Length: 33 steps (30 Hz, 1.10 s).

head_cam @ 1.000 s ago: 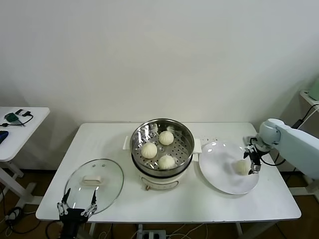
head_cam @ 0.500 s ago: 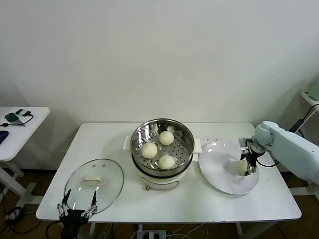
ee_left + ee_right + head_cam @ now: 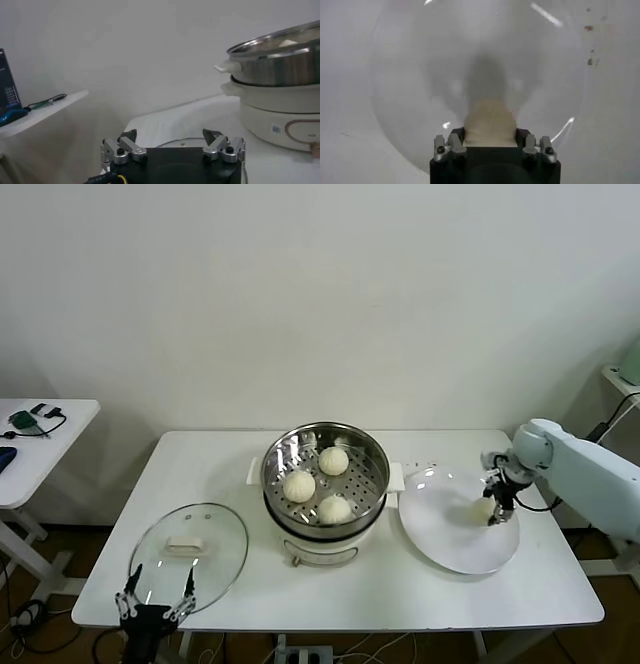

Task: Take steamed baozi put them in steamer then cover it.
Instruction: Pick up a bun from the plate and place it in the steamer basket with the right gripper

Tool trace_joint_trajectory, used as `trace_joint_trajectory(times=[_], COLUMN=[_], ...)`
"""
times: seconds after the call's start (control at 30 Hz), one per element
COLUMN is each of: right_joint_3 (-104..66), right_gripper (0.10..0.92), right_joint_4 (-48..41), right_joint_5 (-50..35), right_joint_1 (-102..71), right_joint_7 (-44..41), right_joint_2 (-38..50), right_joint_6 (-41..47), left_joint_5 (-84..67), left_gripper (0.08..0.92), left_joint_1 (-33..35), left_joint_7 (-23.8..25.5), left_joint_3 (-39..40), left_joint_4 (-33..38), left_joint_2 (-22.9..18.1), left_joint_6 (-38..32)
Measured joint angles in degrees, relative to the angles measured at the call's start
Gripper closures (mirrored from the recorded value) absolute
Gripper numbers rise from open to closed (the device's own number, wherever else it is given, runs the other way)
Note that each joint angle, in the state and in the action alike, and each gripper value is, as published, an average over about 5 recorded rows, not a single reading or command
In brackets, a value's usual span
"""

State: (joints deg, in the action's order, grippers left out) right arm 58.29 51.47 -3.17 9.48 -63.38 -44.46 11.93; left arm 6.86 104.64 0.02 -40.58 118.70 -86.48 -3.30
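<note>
The steamer stands mid-table on its white pot base and holds three baozi. My right gripper is shut on the fourth baozi and holds it on the white plate. In the right wrist view this baozi sits between the fingers, with its shadow on the plate. The glass cover lies flat at the front left, its white handle facing up. My left gripper is open and empty at the cover's near edge.
A white side table with small items stands to the left, and it also shows in the left wrist view. The steamer fills that view's far side. A shelf edge shows at far right.
My right gripper has closed on the baozi, which is still on the plate. The left arm has not moved.
</note>
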Motion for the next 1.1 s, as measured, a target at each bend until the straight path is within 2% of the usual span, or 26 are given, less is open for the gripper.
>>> trace_joint_trajectory(times=[0.37, 0.73, 1.1], right_joint_3=[18.08, 32.36, 39.2], right_gripper=[0.372, 0.373, 0.373], right_joint_4=[4.82, 11.11, 16.11], right_joint_5=[-19.51, -39.09, -48.33], right_joint_1=[21.35, 36.03, 39.46], right_joint_7=[2.17, 5.56, 9.74], right_joint_2=[-4.25, -12.19, -20.49], right_joint_6=[3.31, 6.78, 10.45], left_joint_5=[0.15, 0.12, 0.08], left_gripper=[0.177, 0.177, 0.177], left_joint_1=[-0.12, 0.82, 0.34], left_joint_7=[0.28, 0.25, 0.59], left_joint_3=[1.93, 3.4, 4.08], left_joint_4=[0.35, 0.94, 0.69], left_joint_2=[0.37, 1.73, 2.26], left_joint_6=[-0.14, -0.75, -0.75])
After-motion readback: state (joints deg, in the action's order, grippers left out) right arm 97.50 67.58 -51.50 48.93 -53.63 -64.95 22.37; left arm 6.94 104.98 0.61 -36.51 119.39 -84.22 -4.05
